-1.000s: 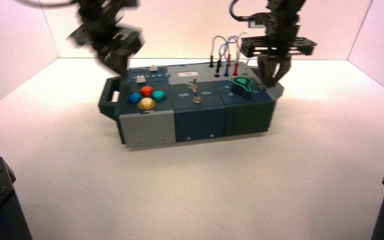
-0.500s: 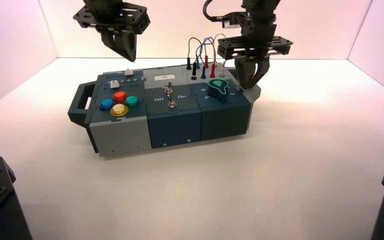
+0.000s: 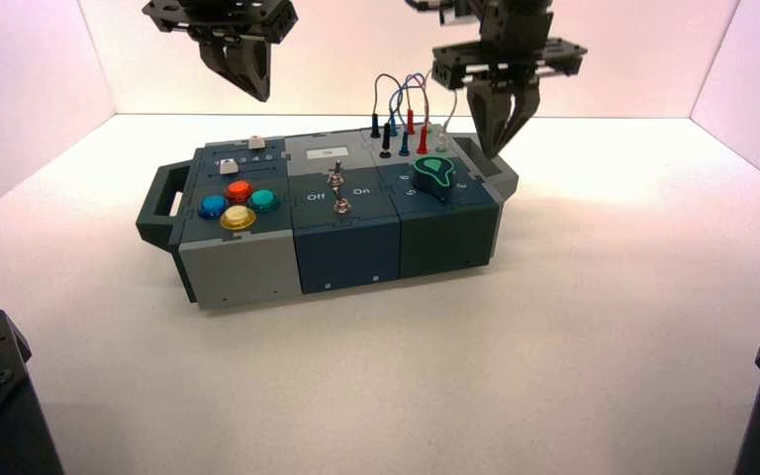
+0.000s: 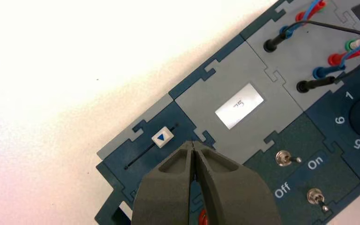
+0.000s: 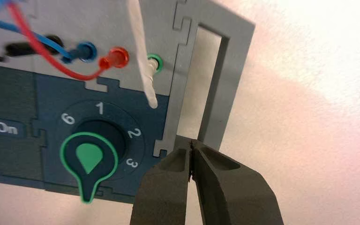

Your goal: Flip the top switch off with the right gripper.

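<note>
Top switch (image 3: 335, 179) untouched, right gripper (image 3: 496, 148) closed above box's (image 3: 346, 252) right handle

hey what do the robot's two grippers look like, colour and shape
Both are black. The left gripper and the right gripper each have two tapering fingers that end in a point, hung under a flat cross plate with holes. A dark cable loops near the right arm's wrist. The wrist views show the fingers as dark grey, matte wedges.

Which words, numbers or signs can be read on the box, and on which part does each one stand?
"75": small white display window on the grey panel.
"On" and "Off": dark blue panel beside the two silver toggle switches.
"6", "1", "2", "3": dial around the green pointed knob.
Blue triangle: white slider cap.
"5": dial, left wrist view.
</note>
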